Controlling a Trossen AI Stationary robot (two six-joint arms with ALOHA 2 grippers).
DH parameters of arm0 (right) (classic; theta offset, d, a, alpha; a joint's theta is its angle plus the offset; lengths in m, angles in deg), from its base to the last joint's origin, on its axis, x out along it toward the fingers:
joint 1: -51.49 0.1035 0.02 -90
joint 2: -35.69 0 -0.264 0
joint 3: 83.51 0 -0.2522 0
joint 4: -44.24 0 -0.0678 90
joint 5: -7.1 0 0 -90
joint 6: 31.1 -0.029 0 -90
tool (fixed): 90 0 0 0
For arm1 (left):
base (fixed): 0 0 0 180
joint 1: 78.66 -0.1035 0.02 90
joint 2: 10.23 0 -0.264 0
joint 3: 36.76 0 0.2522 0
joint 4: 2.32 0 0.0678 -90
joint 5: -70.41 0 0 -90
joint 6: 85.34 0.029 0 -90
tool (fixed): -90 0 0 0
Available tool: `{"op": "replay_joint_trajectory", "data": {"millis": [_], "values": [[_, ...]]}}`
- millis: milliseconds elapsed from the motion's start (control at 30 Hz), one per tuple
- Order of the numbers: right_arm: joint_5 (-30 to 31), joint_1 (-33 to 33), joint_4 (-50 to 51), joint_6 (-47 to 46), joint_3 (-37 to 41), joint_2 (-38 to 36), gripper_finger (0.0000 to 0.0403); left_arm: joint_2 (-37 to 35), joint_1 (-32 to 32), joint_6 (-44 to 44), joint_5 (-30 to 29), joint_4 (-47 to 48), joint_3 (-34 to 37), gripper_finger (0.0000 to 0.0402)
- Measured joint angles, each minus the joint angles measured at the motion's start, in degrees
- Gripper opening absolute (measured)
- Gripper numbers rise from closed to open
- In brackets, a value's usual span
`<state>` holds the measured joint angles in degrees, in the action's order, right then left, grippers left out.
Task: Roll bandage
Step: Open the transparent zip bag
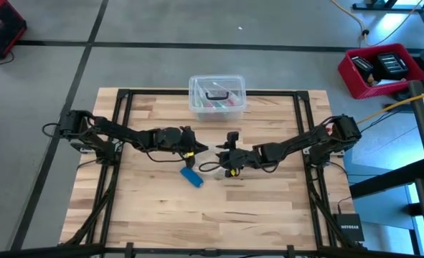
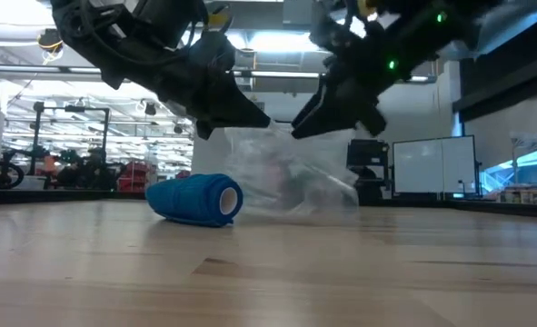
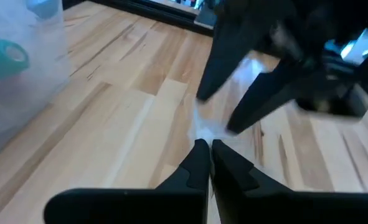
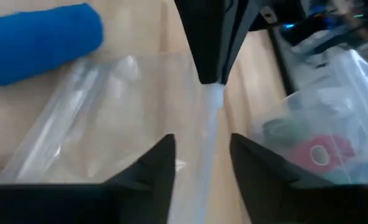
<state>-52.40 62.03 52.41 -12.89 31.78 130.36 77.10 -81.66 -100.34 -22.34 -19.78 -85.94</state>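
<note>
Blue and tightly wound, the bandage (image 1: 191, 176) lies on its side on the wooden worktop (image 1: 269, 215), a little toward seven o'clock from the centre, touched by neither arm. That it sits as a compact roll suggests to me the winding itself is done.

Both arms meet near the middle of the worktop over a small clear plastic bag (image 4: 109, 118). The left hand (image 3: 205, 152) has its fingers pinched together on an edge of the bag, lifting it, I'd guess to keep the mouth up. The right hand (image 4: 201, 155), facing it from three o'clock, has its fingers parted to a moderate gap with the film running between them, not yet gripping. Held from both sides like this, the bag looks to be readied as a pouch for the roll.

At twelve o'clock, a clear lidded box (image 1: 217, 98) holding other supplies stands near the worktop's far edge, out of the way.
</note>
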Motion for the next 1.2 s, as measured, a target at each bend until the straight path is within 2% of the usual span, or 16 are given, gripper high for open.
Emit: {"op": "replay_joint_trajectory", "data": {"millis": [200,367,500,600,667,800,967,1200], "values": [[-11.28,-0.09,14.72,-5.44,-3.09,-7.16,0.0212,-0.08,0.36,5.31,-1.58,0.22,0.00,0.0001],[-19.75,-0.07,15.84,-12.06,-2.27,-11.14,0.0218,-0.68,3.93,18.00,-5.29,-2.06,-0.04,0.0001],[-18.17,0.00,12.40,-14.86,-0.16,-10.19,0.0218,-0.63,7.72,30.24,-8.59,-1.98,-0.02,0.0001],[-14.81,-0.05,11.40,-16.36,0.38,-8.78,0.0218,-0.57,10.18,34.86,-11.88,-1.87,-0.02,0.0000],[-15.31,-0.08,9.94,-16.38,0.38,-7.91,0.0218,-0.57,11.20,36.72,-14.14,-1.81,-0.02,0.0000],[-19.67,-0.07,6.91,-14.85,0.38,-5.78,0.0218,-0.57,11.71,37.73,-16.36,-1.70,-0.02,0.0000],[-19.50,-0.01,5.62,-12.81,0.38,-5.26,0.0212,-0.55,11.94,35.81,-17.55,-1.20,-0.02,0.0000],[-17.61,-0.09,5.67,-10.34,0.38,-5.35,0.0181,-0.55,12.73,34.97,-17.59,-1.22,-0.02,0.0000]]}}
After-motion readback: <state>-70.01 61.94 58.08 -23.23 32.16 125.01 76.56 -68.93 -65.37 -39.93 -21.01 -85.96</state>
